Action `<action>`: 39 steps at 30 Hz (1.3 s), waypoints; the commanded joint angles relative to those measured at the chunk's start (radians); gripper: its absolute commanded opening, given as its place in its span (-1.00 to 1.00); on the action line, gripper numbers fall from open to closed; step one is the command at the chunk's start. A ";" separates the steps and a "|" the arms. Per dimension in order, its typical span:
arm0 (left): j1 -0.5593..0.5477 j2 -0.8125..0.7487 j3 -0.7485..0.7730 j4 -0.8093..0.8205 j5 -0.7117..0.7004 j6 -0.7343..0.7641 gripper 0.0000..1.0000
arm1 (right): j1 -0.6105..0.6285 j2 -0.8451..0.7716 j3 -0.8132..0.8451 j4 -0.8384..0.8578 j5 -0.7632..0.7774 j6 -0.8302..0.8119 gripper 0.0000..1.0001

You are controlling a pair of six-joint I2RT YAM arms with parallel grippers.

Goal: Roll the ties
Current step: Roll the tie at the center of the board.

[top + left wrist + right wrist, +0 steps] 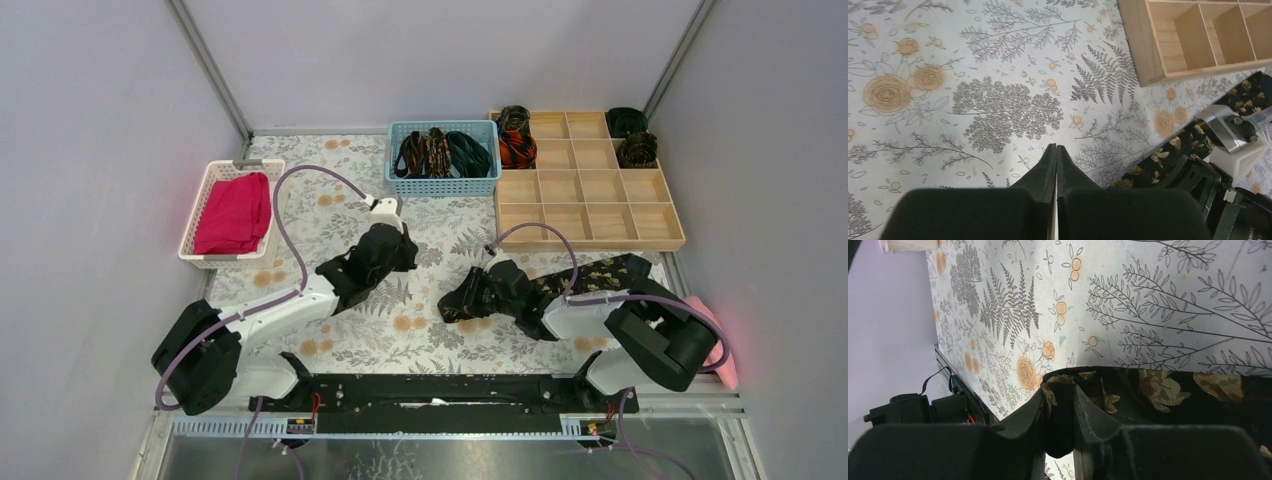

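**Right gripper (1060,390) pinched on the tie's end, set to start a coil**

Partly closed, the right gripper clamped the folded-over tip of the black, gold-flecked tie (600,272) just above the tabletop (400,330). Holding the very end looked deliberate: from there the fabric could be turned over on itself for the first wrap. The rest of the tie lay flat, stretched toward the right edge and partly hidden under the right forearm. That arm was folded low, reaching leftward with its wrist close to the surface.

The left gripper (1056,150) was fully shut and held nothing. It hung over bare floral tabletop just left of the pinched end, its arm stretched diagonally out from the base. It seemed placed to steady the coil once rolling began.

Farther back, rolled ties (517,148) sat in outer compartments of the wooden organiser (590,242). Loose ties (440,152) waited in the blue basket (442,186) beside it.
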 commanded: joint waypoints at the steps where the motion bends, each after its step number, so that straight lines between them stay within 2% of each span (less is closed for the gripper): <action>1: -0.040 0.037 0.004 0.054 0.001 0.016 -1.00 | -0.012 -0.047 -0.037 -0.024 0.048 0.002 -0.54; 11: -0.160 0.087 -0.001 0.100 -0.038 0.040 -1.00 | -0.081 0.061 -0.228 0.433 -0.055 0.179 -0.55; 16: -0.187 0.100 -0.029 0.120 -0.043 0.019 -1.00 | -0.094 0.097 -0.246 0.573 -0.114 0.223 -0.56; 24: -0.190 0.047 -0.024 0.076 -0.094 0.040 -1.00 | -0.094 0.173 -0.127 0.526 -0.180 0.229 -0.55; 30: -0.191 0.016 -0.039 0.053 -0.135 0.046 -1.00 | -0.094 0.327 -0.026 0.604 -0.237 0.277 -0.56; 35: -0.192 0.007 -0.056 0.054 -0.131 0.037 -1.00 | -0.096 0.388 -0.023 0.639 -0.232 0.294 -0.56; 39: -0.196 0.012 -0.100 0.115 -0.070 0.016 -1.00 | -0.096 0.398 -0.062 0.655 -0.207 0.293 -0.56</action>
